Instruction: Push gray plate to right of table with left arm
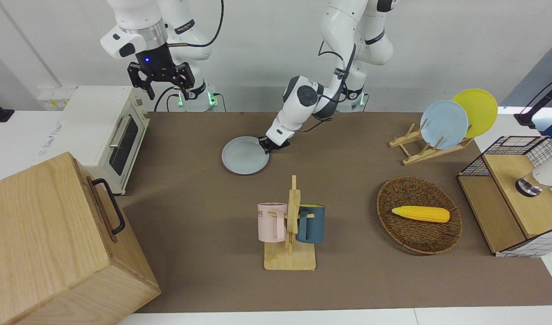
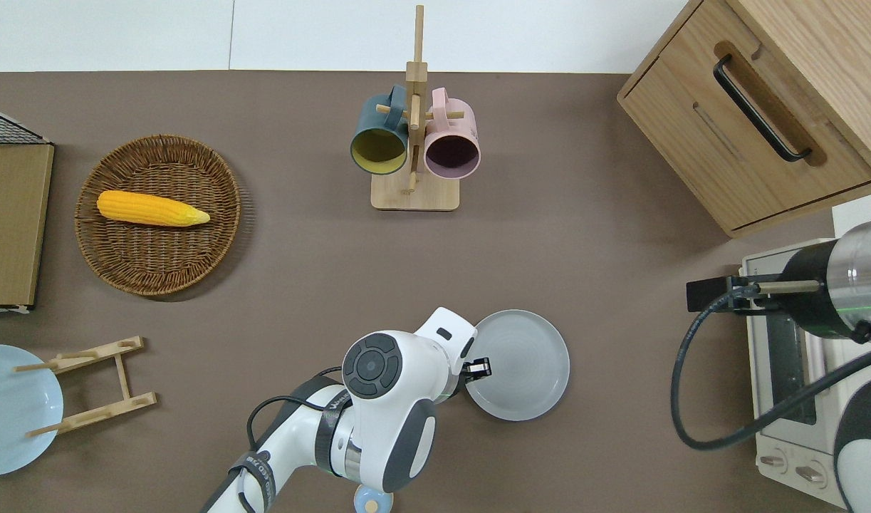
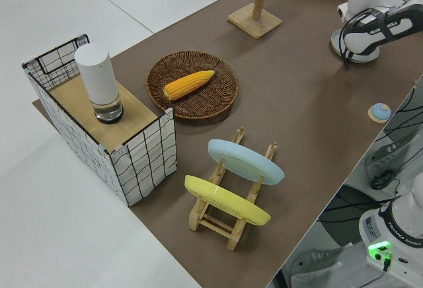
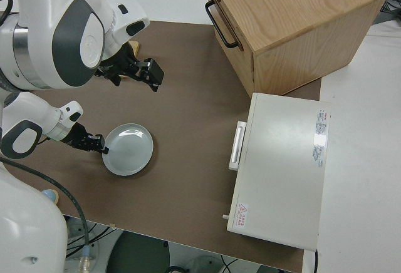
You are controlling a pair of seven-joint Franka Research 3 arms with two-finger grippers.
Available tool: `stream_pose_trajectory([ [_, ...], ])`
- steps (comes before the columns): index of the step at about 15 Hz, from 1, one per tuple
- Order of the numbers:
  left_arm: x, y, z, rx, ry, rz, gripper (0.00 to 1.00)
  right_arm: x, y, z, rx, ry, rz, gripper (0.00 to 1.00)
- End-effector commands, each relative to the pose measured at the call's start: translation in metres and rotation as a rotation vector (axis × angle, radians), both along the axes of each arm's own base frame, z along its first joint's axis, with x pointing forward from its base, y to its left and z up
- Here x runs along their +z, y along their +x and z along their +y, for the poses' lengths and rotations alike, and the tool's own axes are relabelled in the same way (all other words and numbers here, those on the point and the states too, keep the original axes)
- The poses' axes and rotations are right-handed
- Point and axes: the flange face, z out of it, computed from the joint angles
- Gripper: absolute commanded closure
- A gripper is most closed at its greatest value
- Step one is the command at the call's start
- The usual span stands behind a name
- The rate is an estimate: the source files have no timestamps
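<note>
The round pale gray plate (image 2: pixel 518 364) is seen flat on the brown matte table (image 2: pixel 563 235), nearer to the robots than the wooden mug rack (image 2: pixel 414 153). The left arm's black two-finger gripper (image 2: pixel 479 368) is set against its rim; whether its fingers are parted cannot be told. The right arm is parked.

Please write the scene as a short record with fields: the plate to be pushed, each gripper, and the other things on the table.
plate: gray plate lies flat on the table, nearer to the robots than the mug rack
left gripper: left gripper low at the plate's rim, on the side toward the left arm's end
right arm: parked
mugs: teal mug and pink mug hang on the rack
basket: wicker basket holds a corn cob
toaster oven: toaster oven at the right arm's end
</note>
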Motion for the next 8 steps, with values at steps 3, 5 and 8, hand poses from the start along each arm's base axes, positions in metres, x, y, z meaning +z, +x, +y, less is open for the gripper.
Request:
stream_pose_trajectory([
  [3, 0.0, -0.002, -0.003, 0.047, -0.008, 0.032, 0.01, 0.0, -0.008, 0.0, -0.022, 0.009, 0.003, 0.005],
  [5, 0.014, -0.001, 0.002, 0.042, -0.011, 0.052, 0.01, 0.0, -0.008, 0.0, -0.022, 0.009, 0.003, 0.007],
  [8, 0.04, 0.006, 0.021, 0.028, -0.011, 0.082, 0.01, 0.0, -0.008, 0.0, -0.022, 0.009, 0.003, 0.007],
])
